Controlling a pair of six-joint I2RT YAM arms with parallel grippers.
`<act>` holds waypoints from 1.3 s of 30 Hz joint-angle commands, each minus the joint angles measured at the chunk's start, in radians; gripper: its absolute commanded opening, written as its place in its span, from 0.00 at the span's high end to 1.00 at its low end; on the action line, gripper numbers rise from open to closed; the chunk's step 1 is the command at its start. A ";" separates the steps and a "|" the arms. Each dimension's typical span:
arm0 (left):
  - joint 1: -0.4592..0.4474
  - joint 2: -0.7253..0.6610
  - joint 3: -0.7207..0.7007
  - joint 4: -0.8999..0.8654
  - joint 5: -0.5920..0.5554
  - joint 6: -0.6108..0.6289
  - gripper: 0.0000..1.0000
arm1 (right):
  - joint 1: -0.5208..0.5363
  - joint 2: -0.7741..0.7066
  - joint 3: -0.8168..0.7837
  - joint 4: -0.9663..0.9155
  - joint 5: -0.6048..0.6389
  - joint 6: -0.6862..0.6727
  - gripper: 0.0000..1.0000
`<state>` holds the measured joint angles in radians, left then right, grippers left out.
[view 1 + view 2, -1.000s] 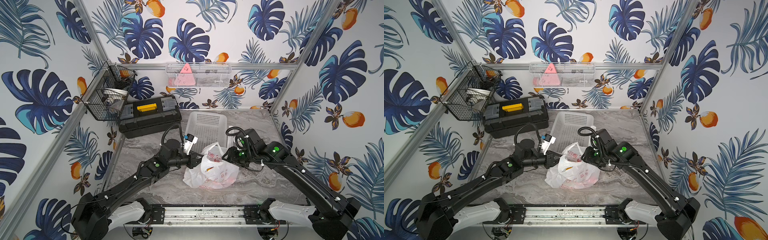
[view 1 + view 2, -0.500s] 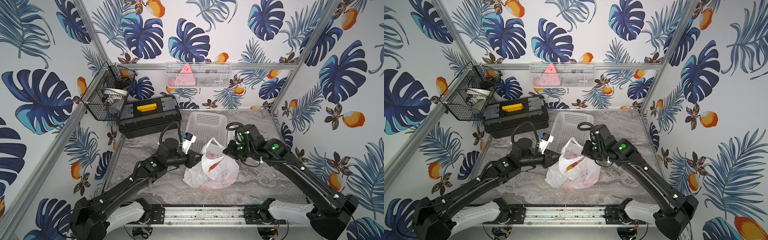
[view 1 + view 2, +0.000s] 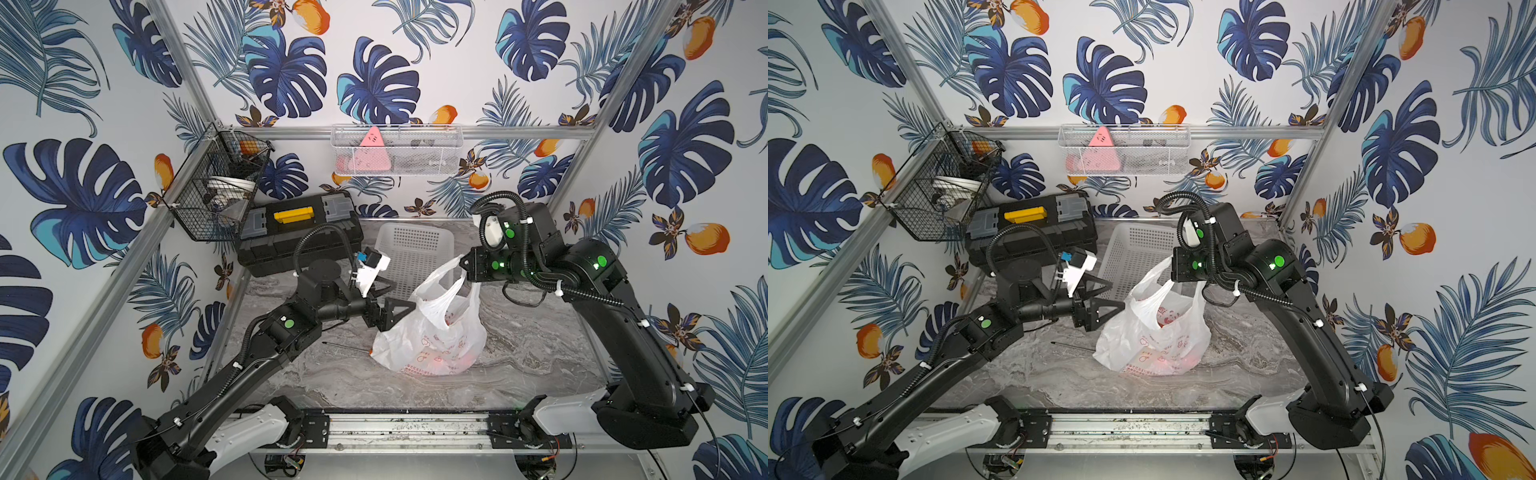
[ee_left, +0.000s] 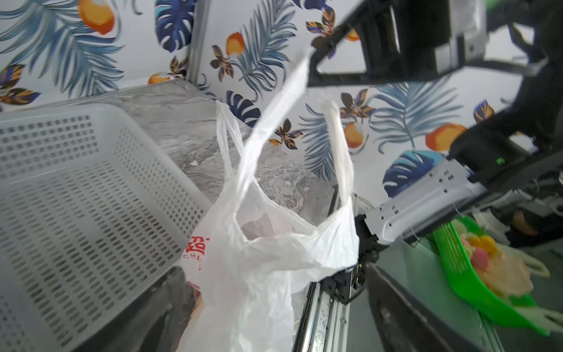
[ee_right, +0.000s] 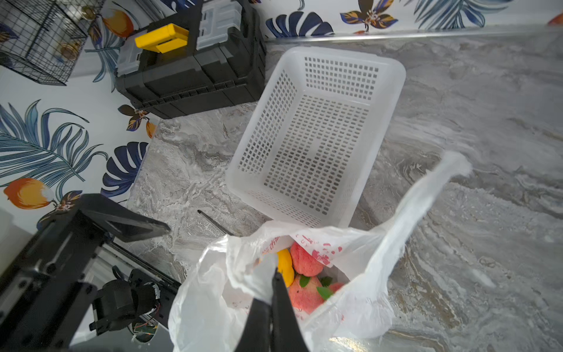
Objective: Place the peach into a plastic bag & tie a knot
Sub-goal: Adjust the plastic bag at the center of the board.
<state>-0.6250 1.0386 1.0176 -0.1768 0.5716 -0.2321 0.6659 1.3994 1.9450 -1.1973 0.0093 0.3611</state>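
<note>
One plastic bag (image 3: 432, 336), three baskets (image 3: 415, 241), one toolbox (image 3: 266, 249)

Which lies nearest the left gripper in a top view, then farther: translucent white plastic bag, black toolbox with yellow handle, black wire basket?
1. plastic bag, beside the left gripper.
2. black toolbox, at the back.
3. black wire basket, up the left wall.

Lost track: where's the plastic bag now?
In both top views, the plastic bag sits mid-table before the white basket, one handle held up by the right tool.
</note>
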 commanded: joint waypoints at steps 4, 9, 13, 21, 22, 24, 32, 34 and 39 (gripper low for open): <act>-0.112 0.132 0.141 -0.077 -0.139 0.278 0.01 | 0.000 0.038 0.049 -0.006 -0.125 -0.060 0.95; -0.140 0.211 0.176 -0.024 -0.265 0.328 0.01 | 0.000 0.027 0.045 0.033 -0.237 -0.057 0.95; -0.137 0.245 0.173 0.040 -0.319 0.353 0.01 | 0.000 0.022 0.035 0.051 -0.323 -0.077 0.95; 0.016 0.235 0.139 0.183 0.009 0.261 0.02 | 0.000 0.047 0.041 0.033 -0.447 -0.130 0.95; 0.040 0.233 0.123 0.223 0.067 0.231 0.02 | 0.000 0.047 0.036 0.037 -0.465 -0.132 0.95; 0.070 0.248 0.102 0.307 0.180 0.170 0.05 | 0.000 0.044 0.023 0.056 -0.496 -0.133 0.95; 0.070 0.341 0.055 0.575 0.360 -0.039 0.29 | -0.003 0.062 0.016 0.094 -0.552 -0.131 0.95; 0.070 0.348 0.048 0.582 0.364 -0.045 0.37 | -0.009 0.066 0.018 0.100 -0.553 -0.129 0.95; 0.068 0.350 0.002 0.628 0.350 -0.075 0.61 | -0.031 0.077 0.025 0.118 -0.560 -0.124 0.95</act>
<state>-0.5571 1.3865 1.0336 0.3569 0.8974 -0.2638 0.6441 1.4723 1.9640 -1.1130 -0.5297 0.2428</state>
